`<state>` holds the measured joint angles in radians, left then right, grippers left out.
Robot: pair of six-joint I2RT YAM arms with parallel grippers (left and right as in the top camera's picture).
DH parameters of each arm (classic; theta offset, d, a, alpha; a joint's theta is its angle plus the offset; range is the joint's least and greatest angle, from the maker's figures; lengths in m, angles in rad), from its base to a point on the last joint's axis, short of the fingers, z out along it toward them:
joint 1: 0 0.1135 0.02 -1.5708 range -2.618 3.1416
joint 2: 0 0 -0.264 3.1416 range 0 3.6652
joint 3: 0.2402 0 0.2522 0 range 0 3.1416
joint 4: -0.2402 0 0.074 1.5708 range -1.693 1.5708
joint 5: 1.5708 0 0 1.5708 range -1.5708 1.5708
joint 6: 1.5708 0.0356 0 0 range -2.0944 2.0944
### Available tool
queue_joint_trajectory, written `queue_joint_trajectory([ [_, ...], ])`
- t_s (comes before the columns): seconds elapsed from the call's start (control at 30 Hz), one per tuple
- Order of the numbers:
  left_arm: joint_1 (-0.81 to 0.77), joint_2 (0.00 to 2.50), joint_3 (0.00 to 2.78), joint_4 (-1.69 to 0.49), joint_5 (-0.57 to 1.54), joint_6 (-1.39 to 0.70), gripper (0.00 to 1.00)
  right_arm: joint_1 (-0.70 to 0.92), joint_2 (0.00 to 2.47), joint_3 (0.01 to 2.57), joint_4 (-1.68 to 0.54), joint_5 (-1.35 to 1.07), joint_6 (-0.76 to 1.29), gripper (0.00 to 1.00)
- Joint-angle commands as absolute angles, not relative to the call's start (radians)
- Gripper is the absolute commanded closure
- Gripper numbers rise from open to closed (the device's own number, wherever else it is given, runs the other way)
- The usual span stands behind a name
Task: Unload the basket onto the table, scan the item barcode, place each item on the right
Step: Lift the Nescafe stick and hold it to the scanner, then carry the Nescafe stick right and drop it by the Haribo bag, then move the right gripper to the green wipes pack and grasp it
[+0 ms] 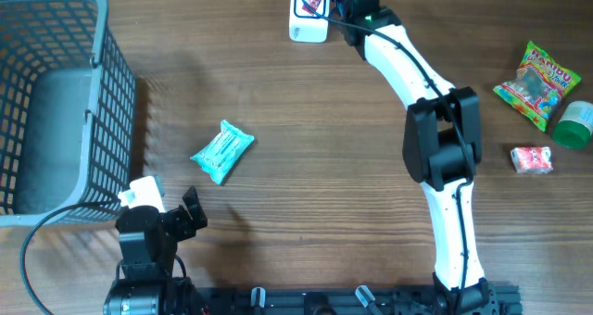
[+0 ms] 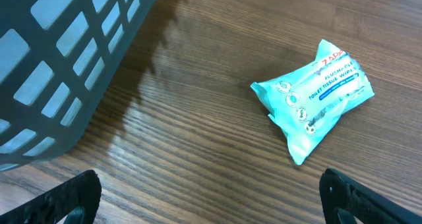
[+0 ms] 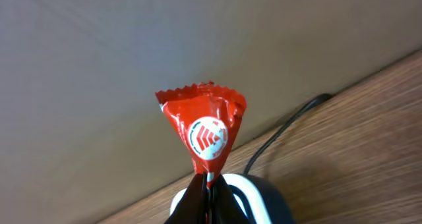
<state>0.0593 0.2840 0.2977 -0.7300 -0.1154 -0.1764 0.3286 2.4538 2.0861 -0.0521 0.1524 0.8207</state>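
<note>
Red packet (image 3: 205, 128) pinched in right gripper (image 3: 208, 190) above scanner (image 1: 307, 28).

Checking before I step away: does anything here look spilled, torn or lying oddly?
Nothing stands out. The wipes pack lies flat and intact, the basket stands upright, and the red wrapper is pinched in the right gripper at the scanner.

Overhead view: lighting is bright and even across the table (image 1: 306, 167). The basket (image 1: 116, 120) casts a soft shadow to its right.

Left wrist view: the wood below the basket shadow shows a pale sheen. The fingertips (image 2: 66, 201) at the bottom corners are dark and blurred.

Right wrist view: the red wrapper (image 3: 206, 128) is in focus, with small highlights on its foil. The grey background is dim and soft.
</note>
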Motion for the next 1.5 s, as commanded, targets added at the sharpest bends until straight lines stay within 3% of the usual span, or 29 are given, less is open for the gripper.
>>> queue_joint_trajectory([
  [0.0,0.059,0.281,0.295,-0.728,-0.125,-0.164,0.00,0.336,2.465,2.131,-0.058,0.196,0.841,0.95],
  [0.23,0.059,0.281,0.295,-0.728,-0.125,-0.164,0.00,0.333,2.450,2.165,-0.151,0.214,0.835,0.95],
  [0.43,0.059,0.281,0.295,-0.728,-0.125,-0.164,0.00,0.203,2.306,2.251,-0.558,0.226,0.785,0.95],
  [0.67,0.059,0.281,0.295,-0.728,-0.125,-0.164,0.00,-0.128,2.228,2.220,-1.051,0.255,0.749,0.95],
  [0.83,0.059,0.281,0.295,-0.728,-0.125,-0.164,0.00,-0.274,2.235,2.051,-0.950,0.069,0.313,0.95],
  [1.07,0.059,0.281,0.295,-0.728,-0.125,-0.164,0.00,-0.292,2.235,1.790,-0.748,0.108,0.372,0.95],
  [1.1,0.059,0.281,0.295,-0.728,-0.125,-0.164,0.00,-0.292,2.235,1.784,-0.754,0.155,0.403,0.89],
  [1.13,0.059,0.281,0.295,-0.728,-0.125,-0.164,0.00,-0.292,2.234,1.787,-0.759,0.168,0.402,0.75],
  [1.23,0.059,0.281,0.295,-0.728,-0.125,-0.164,0.00,-0.288,2.194,1.860,-0.838,0.163,0.403,0.11],
  [1.27,0.059,0.281,0.295,-0.728,-0.125,-0.164,0.00,-0.285,2.169,1.883,-0.859,0.170,0.406,0.01],
  [1.37,0.059,0.281,0.295,-0.728,-0.125,-0.164,0.00,-0.258,2.059,1.964,-0.949,0.194,0.470,0.00],
  [1.47,0.059,0.281,0.295,-0.728,-0.125,-0.164,0.00,-0.190,1.971,1.966,-1.016,-0.004,0.443,0.00],
])
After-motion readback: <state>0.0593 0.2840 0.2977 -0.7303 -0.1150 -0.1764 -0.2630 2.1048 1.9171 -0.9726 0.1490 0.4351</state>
